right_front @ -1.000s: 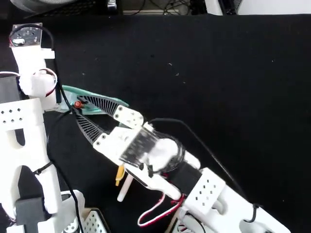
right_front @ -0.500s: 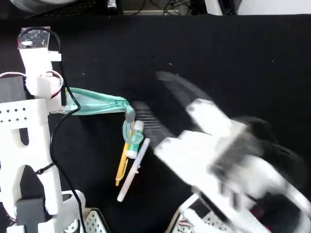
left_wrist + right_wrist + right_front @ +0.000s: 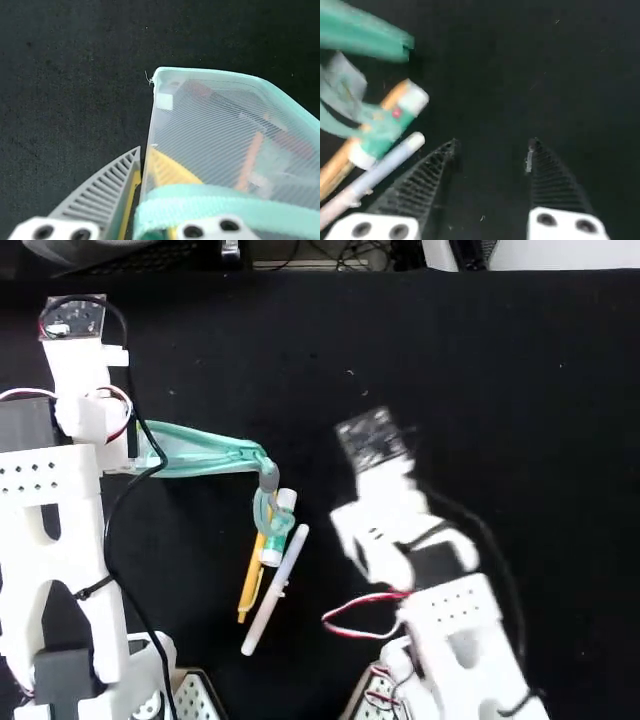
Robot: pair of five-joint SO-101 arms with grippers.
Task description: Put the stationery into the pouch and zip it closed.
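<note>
Our spread right pincer [image 3: 490, 145] sits right of the pens [image 3: 275, 585], which slant toward lower left; left pincer [image 3: 145, 167] pinches the pouch [image 3: 215, 130].

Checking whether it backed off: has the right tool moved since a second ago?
Yes. The right tool, open, has drawn back rightward in the high view, away from the white pen, which lies unmoved.

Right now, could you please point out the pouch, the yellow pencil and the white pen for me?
pouch [image 3: 200, 453], high view, on the middle of its teal body.
yellow pencil [image 3: 248, 590], high view, on its lower shaft.
white pen [image 3: 268, 605], high view, on its barrel's middle.
</note>
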